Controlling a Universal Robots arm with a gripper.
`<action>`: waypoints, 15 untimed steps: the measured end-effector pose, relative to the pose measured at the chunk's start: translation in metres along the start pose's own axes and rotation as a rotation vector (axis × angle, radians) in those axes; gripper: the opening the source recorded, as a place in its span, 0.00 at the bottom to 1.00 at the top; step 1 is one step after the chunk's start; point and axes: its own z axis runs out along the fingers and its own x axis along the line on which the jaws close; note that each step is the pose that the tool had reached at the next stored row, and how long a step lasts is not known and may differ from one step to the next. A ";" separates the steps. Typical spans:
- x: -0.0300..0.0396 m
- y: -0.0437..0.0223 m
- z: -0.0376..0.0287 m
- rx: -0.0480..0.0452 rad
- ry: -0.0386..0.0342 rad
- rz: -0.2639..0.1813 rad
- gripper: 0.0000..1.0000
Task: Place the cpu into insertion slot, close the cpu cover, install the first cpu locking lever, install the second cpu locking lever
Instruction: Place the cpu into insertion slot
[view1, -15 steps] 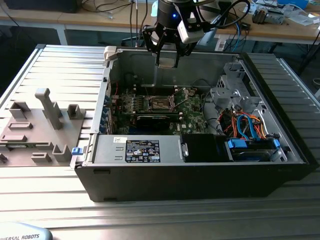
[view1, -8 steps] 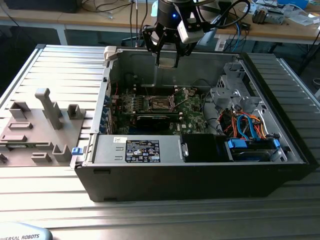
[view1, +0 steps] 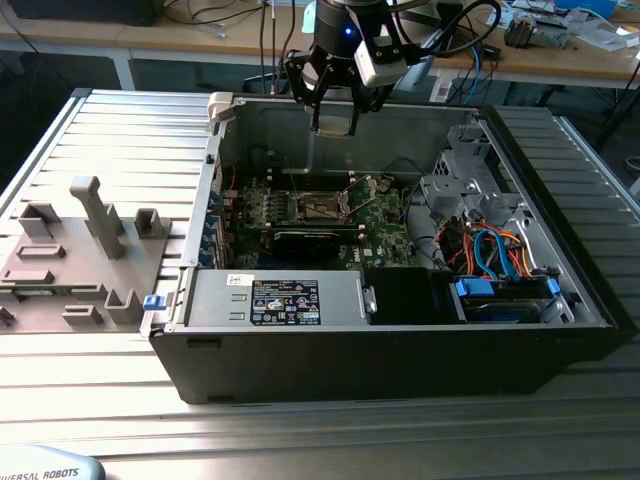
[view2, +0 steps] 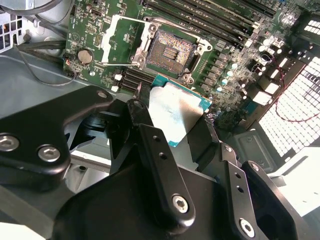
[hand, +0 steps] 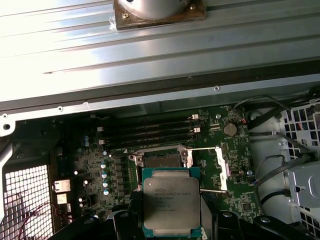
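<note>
My gripper (view1: 335, 118) hangs above the open computer case, over its back wall, shut on the cpu (hand: 170, 202). In both wrist views the chip's silver-grey top sits between the black fingers (view2: 150, 135). The cpu (view2: 176, 111) is held in the air short of the insertion slot (view2: 173, 52), whose bare contact field lies open on the green board. The cpu cover (view2: 107, 40) is swung open beside the slot, a silvery frame also seen in the first wrist view (hand: 221, 161). A thin locking lever (hand: 212, 190) lies loose next to it. The slot (view1: 325, 207) sits mid-board in the exterior view.
Memory slots (hand: 150, 132) run along the far side of the socket. A power supply (view1: 285, 300) and a drive cage with blue cables (view1: 495, 250) fill the case's front and the exterior view's right. A grey fixture tray (view1: 80, 250) stands outside the case.
</note>
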 end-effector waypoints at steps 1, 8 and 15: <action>0.0000 0.0000 0.0000 0.0000 -0.0001 0.000 0.54; 0.0000 0.0000 0.0000 -0.0001 -0.0003 0.004 0.54; 0.0000 0.0000 0.0000 -0.0001 -0.0005 0.007 0.54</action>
